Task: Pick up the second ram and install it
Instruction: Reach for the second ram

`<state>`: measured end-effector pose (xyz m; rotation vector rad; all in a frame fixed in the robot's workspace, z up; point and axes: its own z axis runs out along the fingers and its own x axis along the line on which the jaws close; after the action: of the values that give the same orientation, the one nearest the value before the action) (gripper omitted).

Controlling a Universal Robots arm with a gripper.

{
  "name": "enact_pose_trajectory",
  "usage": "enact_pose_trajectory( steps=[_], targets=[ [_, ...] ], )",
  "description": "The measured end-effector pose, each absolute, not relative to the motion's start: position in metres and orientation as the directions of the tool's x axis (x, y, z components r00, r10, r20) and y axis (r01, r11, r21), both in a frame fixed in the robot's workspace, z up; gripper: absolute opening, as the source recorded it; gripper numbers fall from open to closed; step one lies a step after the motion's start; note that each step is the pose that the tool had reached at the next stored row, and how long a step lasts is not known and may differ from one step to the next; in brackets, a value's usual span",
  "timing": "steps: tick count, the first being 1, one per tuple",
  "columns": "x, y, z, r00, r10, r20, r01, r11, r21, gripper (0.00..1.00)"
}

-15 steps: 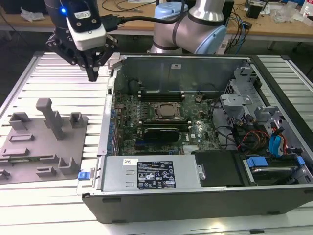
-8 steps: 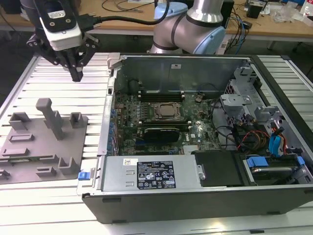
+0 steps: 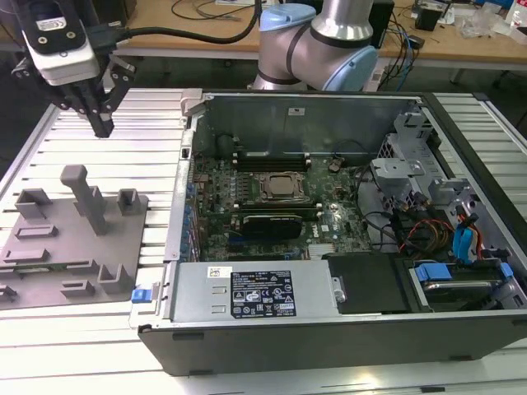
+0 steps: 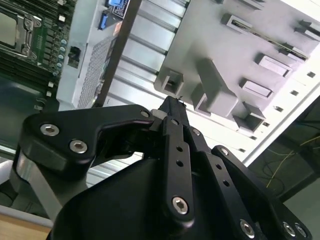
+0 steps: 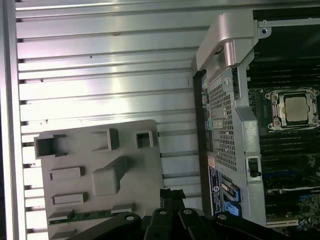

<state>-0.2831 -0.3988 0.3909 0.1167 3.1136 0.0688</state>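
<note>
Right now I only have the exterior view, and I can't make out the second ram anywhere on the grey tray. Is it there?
Observer: Yes. In the first wrist view the second ram sits in a long slot of the grey tray, with its green board showing.
Operator: Is the gripper carrying anything? I can't tell from my side.
Observer: No. In the second wrist view the gripper has its fingers pressed together with nothing between them.
</note>
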Motion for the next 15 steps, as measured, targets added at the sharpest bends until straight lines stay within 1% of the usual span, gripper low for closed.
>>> enact_pose_trajectory(
  steps=[15],
  targets=[
    [-0.314, -0.399, 0.390, -0.997, 0.075, -0.023, 0.074, 0.996, 0.045, 0.11]
  ],
)
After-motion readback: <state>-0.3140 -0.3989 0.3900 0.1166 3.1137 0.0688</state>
